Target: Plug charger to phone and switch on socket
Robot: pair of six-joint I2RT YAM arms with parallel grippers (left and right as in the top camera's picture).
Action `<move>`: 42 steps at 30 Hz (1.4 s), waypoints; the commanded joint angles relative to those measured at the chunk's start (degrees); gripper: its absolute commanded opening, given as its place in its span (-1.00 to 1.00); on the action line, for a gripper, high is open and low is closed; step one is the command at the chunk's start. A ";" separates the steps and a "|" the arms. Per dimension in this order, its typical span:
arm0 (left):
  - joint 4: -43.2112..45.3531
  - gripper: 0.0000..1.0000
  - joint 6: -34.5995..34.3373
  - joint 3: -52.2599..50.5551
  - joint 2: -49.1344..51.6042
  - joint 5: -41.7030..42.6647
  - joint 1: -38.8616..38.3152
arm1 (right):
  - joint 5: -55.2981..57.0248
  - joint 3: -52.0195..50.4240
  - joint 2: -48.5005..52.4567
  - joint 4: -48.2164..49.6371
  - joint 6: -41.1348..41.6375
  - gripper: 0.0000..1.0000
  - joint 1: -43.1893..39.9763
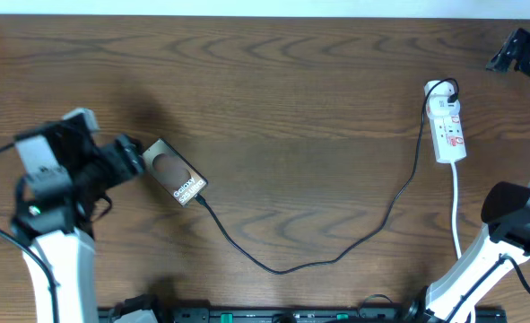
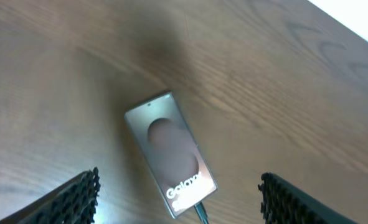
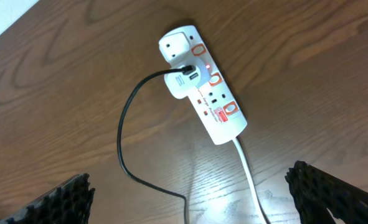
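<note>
The big brown table [image 1: 273,72] fills the whole overhead view. The white socket [image 1: 448,130] lies at the right side of that view, with its white cord [image 1: 456,206] running down to the bottom edge. The phone [image 1: 177,176] lies flat at the middle left, tilted.

The left gripper [image 2: 179,179] hangs over the phone with its fingers [image 2: 71,196] spread wide. It holds nothing. The right gripper [image 3: 190,177] hangs over the socket. It is spread wide too and holds nothing.

The charger [image 1: 336,256] is a thin black line. It dips from the socket toward the bottom middle and climbs back up to the phone. Its plug tip [image 2: 200,211] looks pushed into the phone's lower end.

The phone looks smooth and slippery, so I think it would slide on the wood. Hold it by its two long edges. The charger is soft and bendy, so hold it by the stiff tip.

The red switches [image 3: 215,79] are tiny. The socket looks light and may scoot, so press straight down with one fingertip. I think the switch is on.
</note>
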 commanded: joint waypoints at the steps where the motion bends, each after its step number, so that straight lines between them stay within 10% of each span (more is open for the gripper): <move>1: 9.38 0.61 0.52 -9.60 -8.37 -6.82 -6.38 | 0.04 0.44 0.09 -0.09 0.61 0.99 0.09; 18: 59.87 0.61 2.23 -54.14 -48.98 -11.13 -17.38 | 0.04 0.44 0.09 -0.09 0.61 0.99 0.09; 28: 34.40 0.61 8.00 -53.83 -60.50 -17.64 -17.42 | 0.04 0.44 0.09 -0.09 0.61 0.99 0.07; 42: 33.64 0.61 7.98 -53.79 -60.54 -18.27 -17.73 | 0.04 0.44 0.09 -0.09 0.61 0.98 0.09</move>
